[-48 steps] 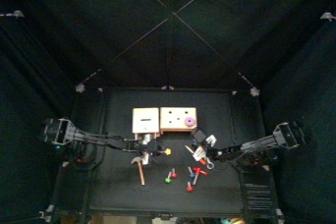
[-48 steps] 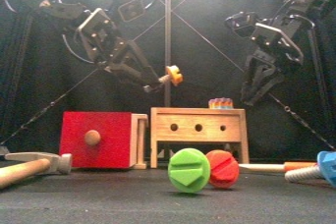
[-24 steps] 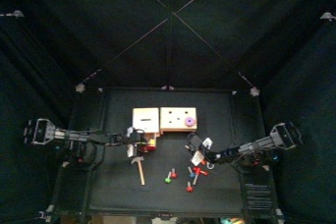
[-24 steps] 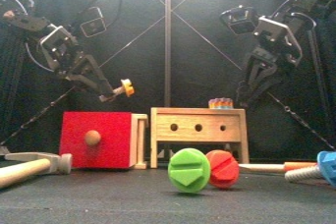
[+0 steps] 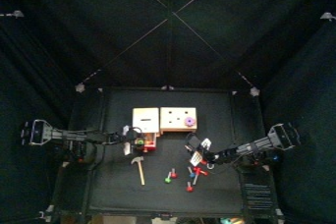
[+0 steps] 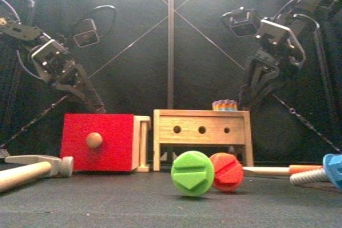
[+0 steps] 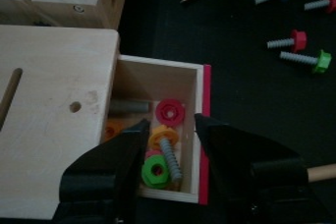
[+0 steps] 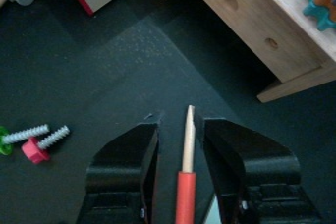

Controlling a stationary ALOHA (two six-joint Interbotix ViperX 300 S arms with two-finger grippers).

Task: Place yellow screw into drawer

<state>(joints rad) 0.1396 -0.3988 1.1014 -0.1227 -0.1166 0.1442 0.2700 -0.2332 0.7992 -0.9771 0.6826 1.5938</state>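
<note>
Black table (image 5: 118,194), curtains all round. Left gripper (image 7: 171,128) is hanging tilted over the open drawer (image 7: 203,120) at the table's 9 o'clock side, jaws standing wide apart and carrying nothing. Yellow screw (image 7: 122,130) is lying inside the drawer among coloured nuts, just beneath the jaws; its axis is plain to see. Right gripper (image 8: 184,135) is waiting at 3 o'clock, jaws apart.

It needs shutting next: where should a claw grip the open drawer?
Probably the round wooden knob on the red front of the drawer, approached level from the table's front edge. It juts from the flat panel, narrow enough for the jaws. The open left claw hovers above the compartment.
</note>
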